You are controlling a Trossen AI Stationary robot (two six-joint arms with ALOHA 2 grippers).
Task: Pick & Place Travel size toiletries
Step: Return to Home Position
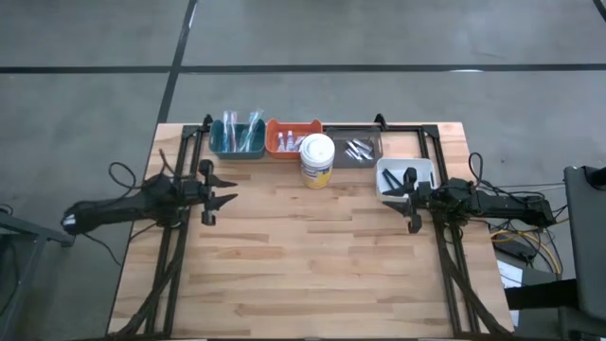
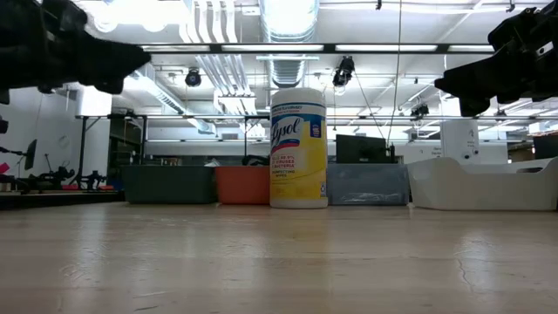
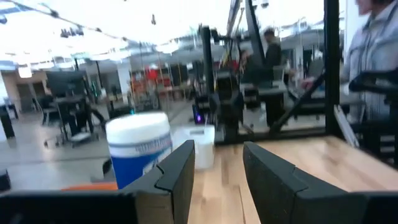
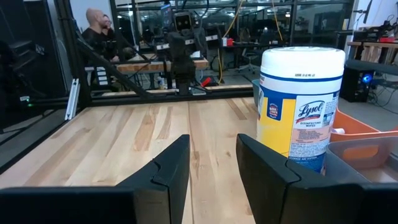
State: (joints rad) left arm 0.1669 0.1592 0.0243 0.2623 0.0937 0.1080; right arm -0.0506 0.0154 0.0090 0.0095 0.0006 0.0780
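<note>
1. The left pincer (image 3: 217,177) and right pincer (image 4: 212,171) hang wide open over the surface (image 1: 303,265), holding nothing.
2. Farther back, the toothbrushes (image 1: 231,129) stand in the teal bin (image 1: 237,152), and small tubes (image 1: 287,142) lie in the orange bin (image 1: 277,152).
3. Sorting looks done; only parking is left.

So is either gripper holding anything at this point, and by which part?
Nothing is held: the left gripper and the right gripper are both open and empty.
</note>
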